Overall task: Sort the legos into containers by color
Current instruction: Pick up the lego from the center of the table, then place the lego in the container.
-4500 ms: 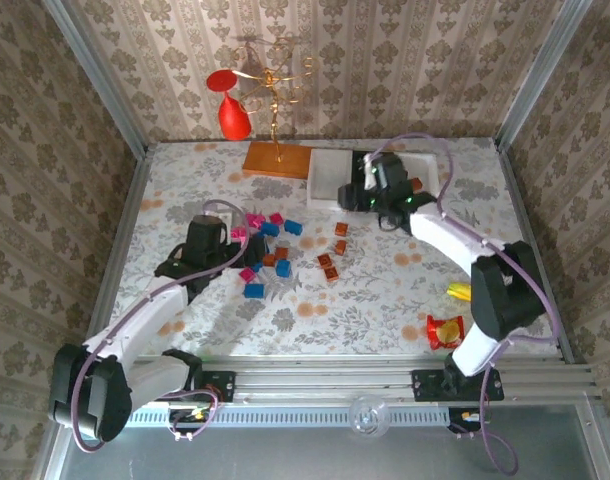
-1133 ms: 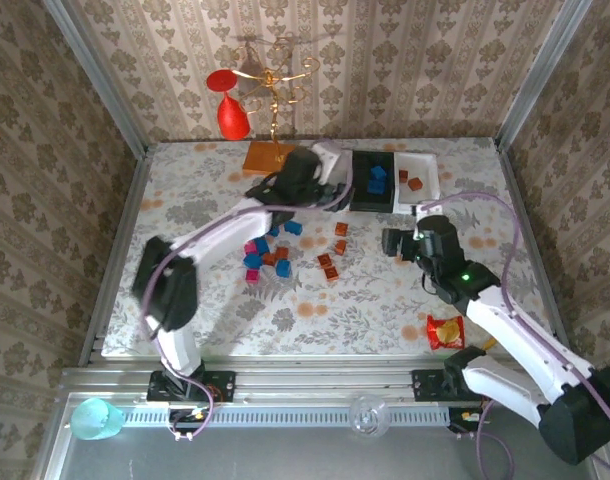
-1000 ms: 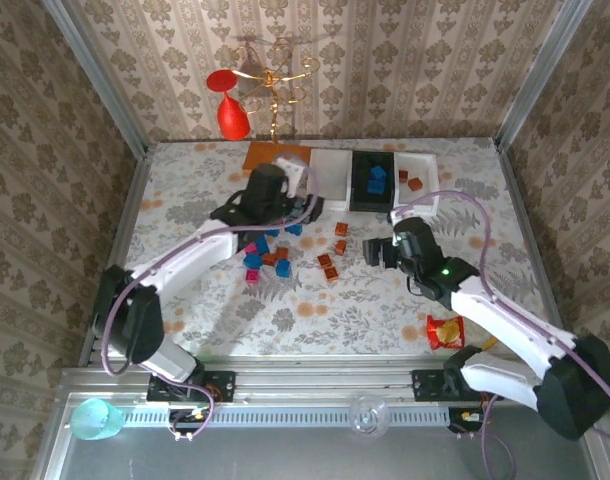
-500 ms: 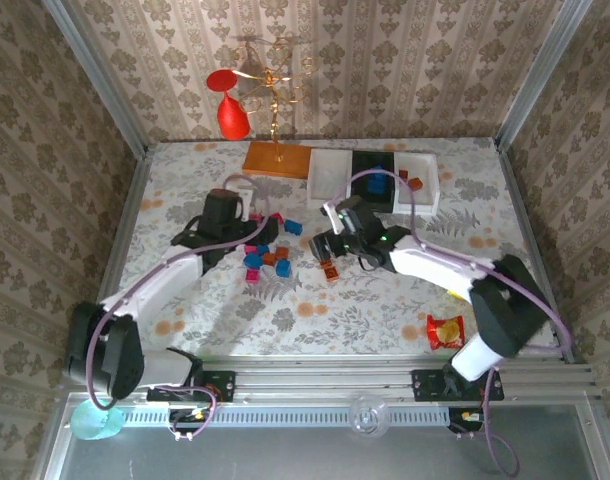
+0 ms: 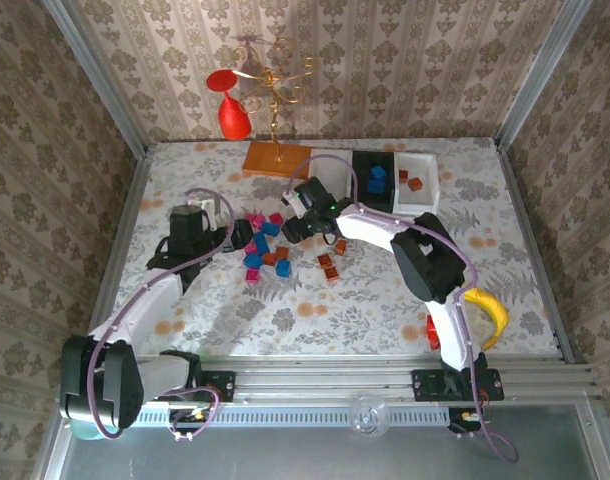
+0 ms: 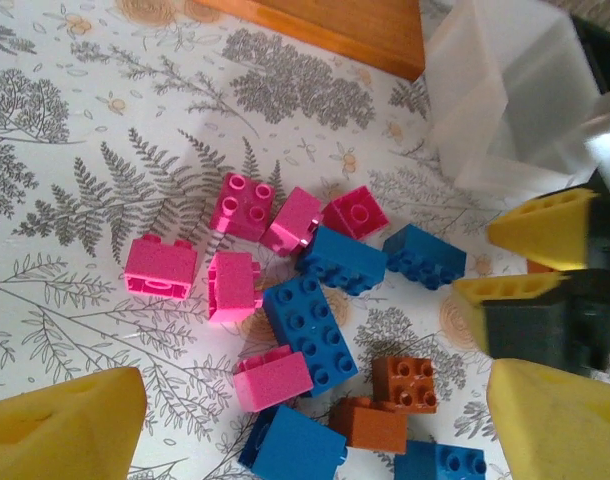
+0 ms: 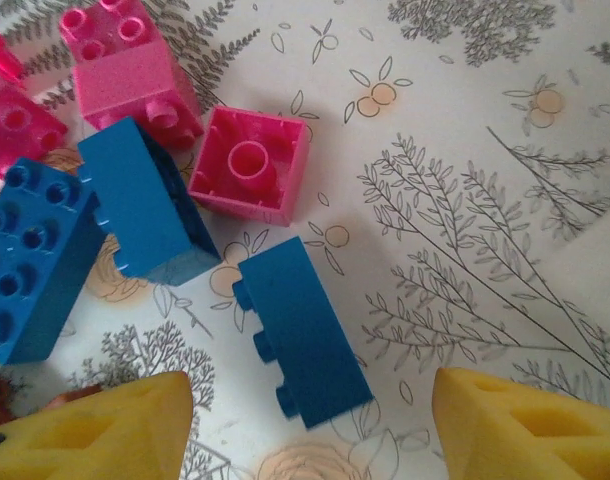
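Pink, blue and orange-brown legos (image 5: 265,245) lie in a loose pile mid-table. My right gripper (image 5: 295,226) reaches across to the pile's far side. In the right wrist view its jaws (image 7: 310,385) stand open around a blue brick (image 7: 300,340) lying on its side, with a gap on each side. My left gripper (image 5: 235,238) hovers open at the pile's left edge. Between its pads (image 6: 65,425) lie a pink brick (image 6: 273,378), blue bricks (image 6: 310,320) and orange-brown bricks (image 6: 405,385). The containers stand at the back: a white tray (image 5: 325,172), a black tray (image 5: 373,180) holding blue bricks, and a white tray (image 5: 420,185) holding orange-brown bricks.
A gold stand (image 5: 273,90) with a red ornament rises from a flat orange base (image 5: 277,158) at the back. A red-yellow snack packet (image 5: 432,330) and a yellow curved thing (image 5: 490,310) lie near the right front. Metal rails edge the table.
My right arm has swung from the right side across to the pile, and its jaws have narrowed. My left arm has pulled back from the trays to the pile's left side.
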